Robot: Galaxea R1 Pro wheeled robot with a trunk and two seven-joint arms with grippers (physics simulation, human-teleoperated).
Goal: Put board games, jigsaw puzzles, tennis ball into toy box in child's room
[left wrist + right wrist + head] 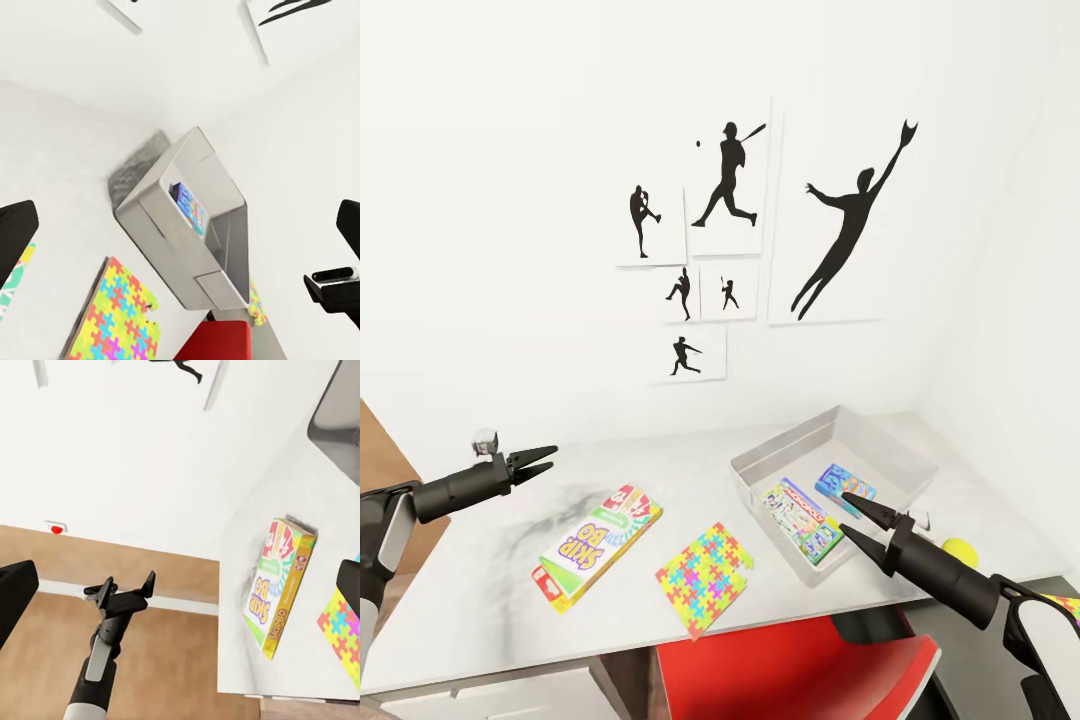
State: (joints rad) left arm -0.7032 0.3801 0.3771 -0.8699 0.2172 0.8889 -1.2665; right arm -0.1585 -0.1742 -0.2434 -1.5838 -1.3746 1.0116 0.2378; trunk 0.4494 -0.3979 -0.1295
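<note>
1. While both arms are hovering above it, the table (510, 590) is stretching along the white wall under the baseball posters (760, 230).
2. The toy box (800, 445) is sitting at its right end, holding two board games (800, 518).
3. A third, the Skip-Bo box (598, 545), is lying left beside a jigsaw puzzle (705, 577).
4. The left gripper (545, 460) and right gripper (852, 515) are both gaping wide, empty.
5. The tennis ball (960, 549) is resting right of the box.

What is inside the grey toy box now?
The toy box holds two board games: a pale busy one and a blue one. Its near wall hides part of the floor.
</note>
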